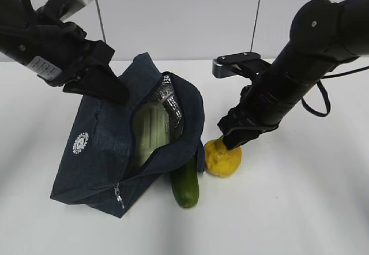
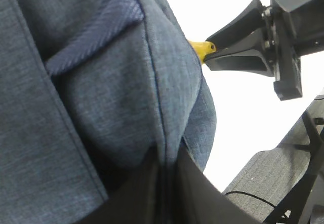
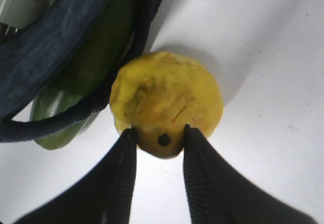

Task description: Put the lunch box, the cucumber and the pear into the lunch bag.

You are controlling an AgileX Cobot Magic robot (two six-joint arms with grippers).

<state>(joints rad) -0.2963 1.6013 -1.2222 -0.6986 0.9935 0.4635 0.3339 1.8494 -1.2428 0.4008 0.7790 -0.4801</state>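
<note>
The navy lunch bag [image 1: 98, 151] lies open on the white table, silver lining showing. The lunch box [image 1: 149, 131] with its sage-green lid sits inside the opening. My left gripper [image 1: 112, 90] is shut on the bag's upper edge; in the left wrist view its jaws pinch the fabric [image 2: 169, 168]. The cucumber [image 1: 185, 184] lies on the table at the bag's mouth, partly under its rim. The yellow pear [image 1: 225, 160] sits just right of it. My right gripper [image 1: 230, 142] is shut on the pear's narrow neck, and the right wrist view shows both fingers pressing it [image 3: 159, 133].
The bag's dark loop handle [image 3: 76, 117] curves past the cucumber [image 3: 55, 127] and touches the pear's left side [image 3: 167, 97]. White table spreads to the right and front. A grey panel wall stands behind.
</note>
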